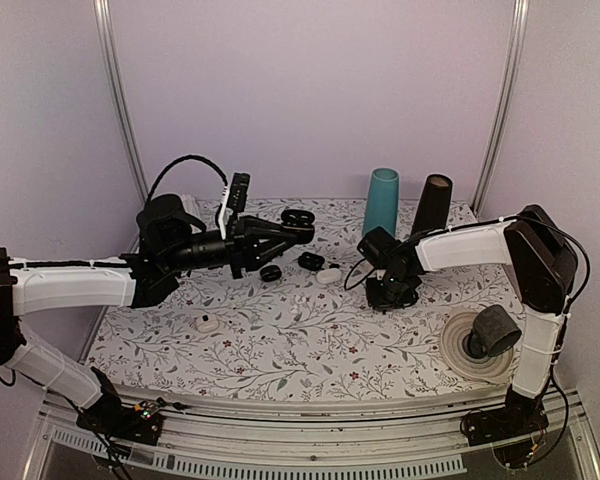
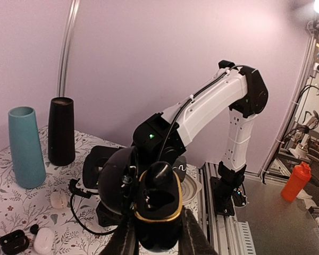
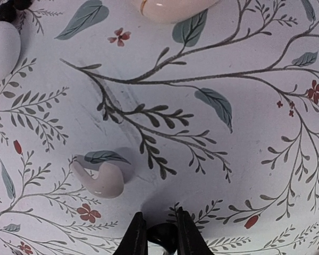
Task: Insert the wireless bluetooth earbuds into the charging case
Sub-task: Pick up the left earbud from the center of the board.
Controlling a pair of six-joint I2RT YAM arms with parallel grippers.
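Observation:
My left gripper (image 1: 292, 232) is raised above the table, shut on an open black charging case (image 2: 158, 212) with a gold rim. The case's lid (image 2: 112, 183) hangs open to the left, and it also shows in the top view (image 1: 298, 218). My right gripper (image 3: 160, 236) points down close to the table, shut on a small black earbud (image 3: 163, 239); in the top view it (image 1: 392, 293) is right of centre. A white earbud (image 3: 102, 178) lies on the cloth just left of the right fingers.
A black case (image 1: 271, 272), an open black case (image 1: 311, 261) and a white case (image 1: 329, 276) lie mid-table. A small white item (image 1: 208, 323) lies front left. A teal cylinder (image 1: 382, 203) and a black cylinder (image 1: 431, 205) stand at the back. A plate with a tipped grey cup on it lies front right.

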